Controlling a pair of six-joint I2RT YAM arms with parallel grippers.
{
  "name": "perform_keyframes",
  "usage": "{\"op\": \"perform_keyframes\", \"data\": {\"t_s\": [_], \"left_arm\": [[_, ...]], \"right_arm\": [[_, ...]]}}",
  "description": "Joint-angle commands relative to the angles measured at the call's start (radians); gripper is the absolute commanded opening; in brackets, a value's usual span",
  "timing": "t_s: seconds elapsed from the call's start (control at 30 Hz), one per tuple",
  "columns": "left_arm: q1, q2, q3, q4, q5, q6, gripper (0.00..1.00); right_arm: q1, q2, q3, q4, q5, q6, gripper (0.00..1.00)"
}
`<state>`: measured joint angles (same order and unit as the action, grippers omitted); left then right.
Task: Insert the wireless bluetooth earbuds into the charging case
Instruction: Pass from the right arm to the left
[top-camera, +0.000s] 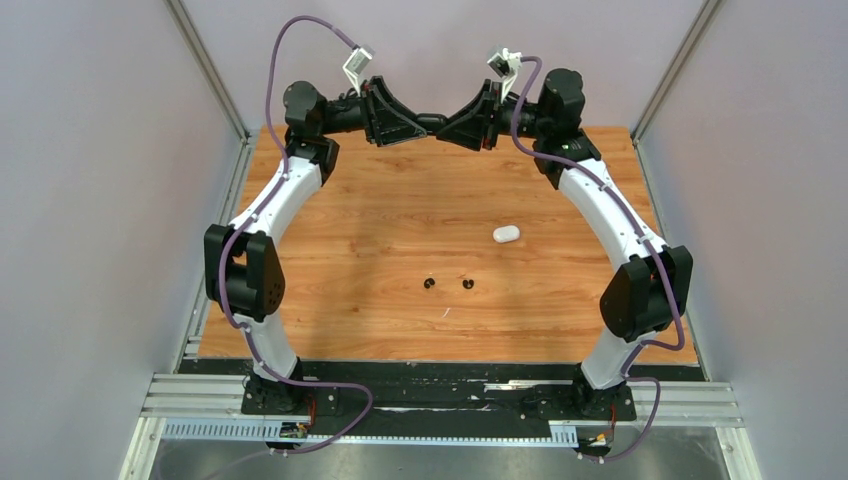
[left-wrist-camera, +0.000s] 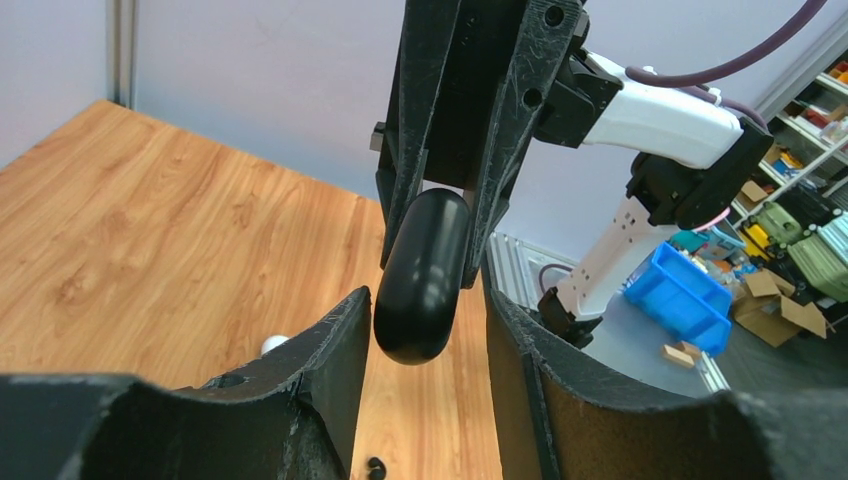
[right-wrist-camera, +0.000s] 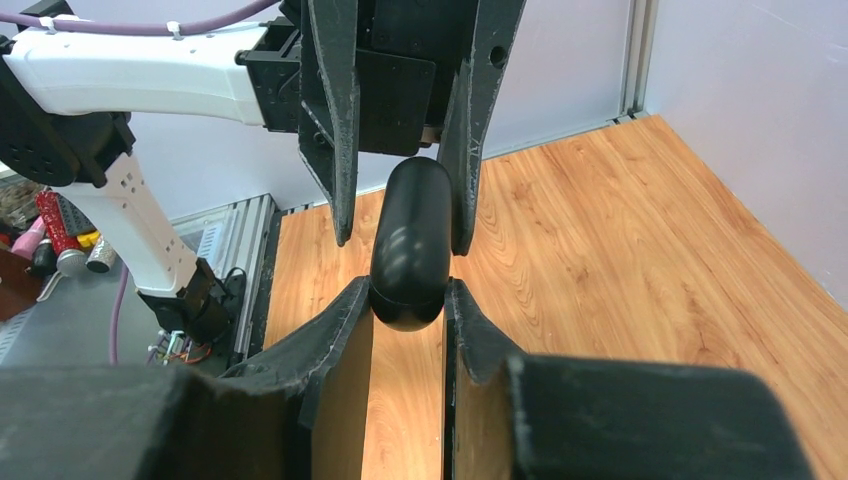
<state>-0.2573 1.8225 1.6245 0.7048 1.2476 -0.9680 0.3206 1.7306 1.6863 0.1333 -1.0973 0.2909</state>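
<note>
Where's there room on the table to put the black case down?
The left half of the wooden table is bare, from the left arm to the two black earbuds. The front right corner is bare too. There is also room in the middle, around the earbuds and the white case.

1. No text, number, brand or sign can be read in any of the three views.
2. Black case (left-wrist-camera: 425, 275): the glossy shell shows only reflections, with no legible mark.
3. White case (top-camera: 506, 234): too small to tell whether it bears any print.
4. Blue bin (left-wrist-camera: 685, 295) and cartons (left-wrist-camera: 775, 300) in the left wrist background: blurred, and no lettering can be made out.
</note>
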Motion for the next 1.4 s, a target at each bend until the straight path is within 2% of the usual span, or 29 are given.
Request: {"op": "perform_keyframes", "data": {"t_s": [0.0, 0.3, 0.47, 0.57, 0.67, 0.73, 0.77, 0.87, 0.9, 0.97, 1.2, 1.37], "left_arm": [[0.002, 0.012, 0.049, 0.033, -0.007, -0.028, 0.54], [0.003, 0.025, 0.068, 0.068, -0.001, -0.058, 0.5], [0.003, 0.022, 0.08, 0.076, -0.006, -0.058, 0.44], [0.003, 0.02, 0.075, 0.08, -0.007, -0.057, 0.37], [0.003, 0.015, 0.07, 0.083, -0.01, -0.055, 0.35], [0.003, 0.014, 0.069, 0.086, -0.01, -0.052, 0.32], [0.003, 0.015, 0.069, 0.091, -0.013, -0.048, 0.25], [0.003, 0.016, 0.069, 0.094, -0.018, -0.04, 0.15], [0.003, 0.016, 0.067, 0.097, -0.02, -0.035, 0.09], [0.003, 0.016, 0.06, 0.098, -0.02, -0.022, 0.0], [0.003, -0.003, 0.022, 0.069, -0.005, 0.058, 0.0], [0.003, -0.017, -0.028, 0.043, 0.057, 0.186, 0.0]], "right_arm": [[0.006, -0.013, 0.049, 0.054, 0.017, 0.003, 0.0], [0.006, -0.005, 0.048, 0.055, 0.037, 0.007, 0.0], [0.006, 0.005, 0.041, 0.055, 0.049, 0.022, 0.0], [0.006, 0.008, 0.037, 0.054, 0.062, 0.028, 0.01], [0.006, 0.007, 0.027, 0.053, 0.079, 0.035, 0.03], [0.006, 0.007, 0.022, 0.048, 0.084, 0.036, 0.04], [0.008, 0.008, 0.018, 0.044, 0.084, 0.036, 0.05], [0.008, 0.005, 0.004, 0.036, 0.093, 0.036, 0.08], [0.008, 0.004, 0.001, 0.034, 0.096, 0.037, 0.12], [0.008, 0.004, -0.003, 0.028, 0.097, 0.036, 0.26], [0.002, 0.002, 0.01, -0.02, 0.094, 0.016, 0.57], [-0.013, 0.009, 0.051, -0.058, 0.061, 0.013, 0.69]]}}
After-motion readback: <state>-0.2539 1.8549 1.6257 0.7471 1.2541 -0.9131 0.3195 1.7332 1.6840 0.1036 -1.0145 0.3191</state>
